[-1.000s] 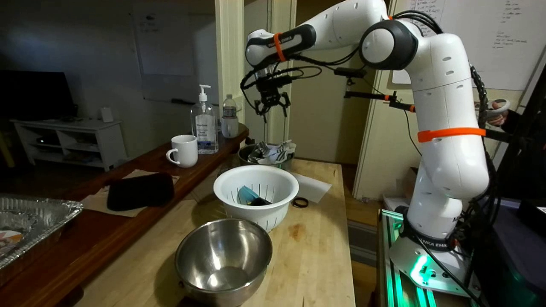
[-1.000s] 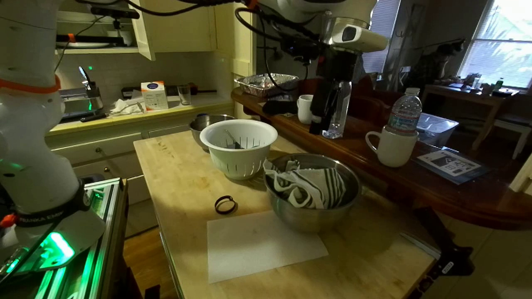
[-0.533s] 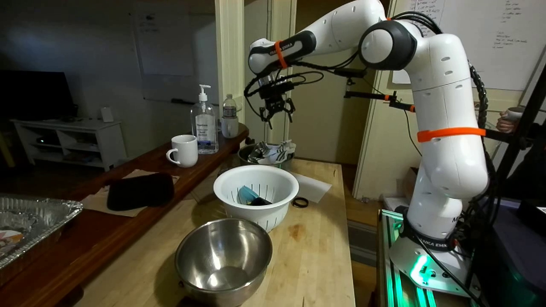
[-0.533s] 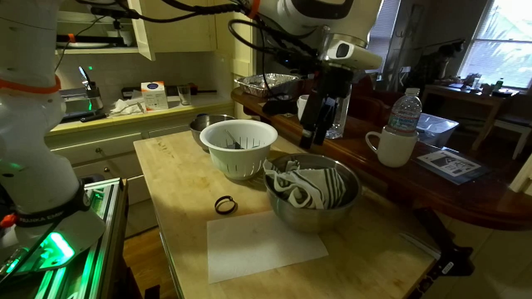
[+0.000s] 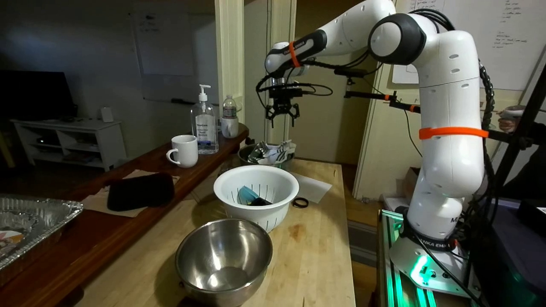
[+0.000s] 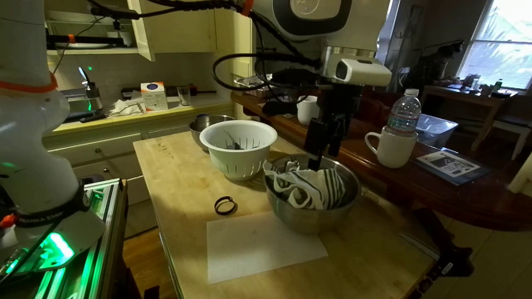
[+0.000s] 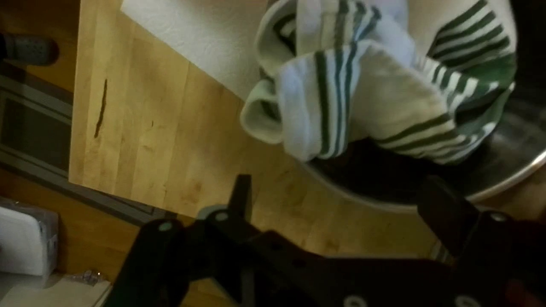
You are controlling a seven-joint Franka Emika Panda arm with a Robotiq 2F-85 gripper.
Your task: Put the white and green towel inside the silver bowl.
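Wood tabletop [image 6: 178,178] nr. kitchen counter [image 6: 210,99]: white colander [image 5: 256,216] betw. steel mixing bowl [image 5: 224,260] & another steel bowl [image 6: 305,221] w/ green-striped white towel [image 6: 311,189] inside; Panda arm [image 5: 452,102] arched, gripper [image 5: 283,124] pointing down above towel, jaws spread.

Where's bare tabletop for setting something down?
The table is bare along its robot-side edge, beside the silver bowl, colander and black ring. Another patch borders the paper and the other bowl holding the towel. Crowded: between colander and bowls.

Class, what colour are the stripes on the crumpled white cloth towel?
The towel has dark green stripes, a few looking bluish; the wrist view shows them best.
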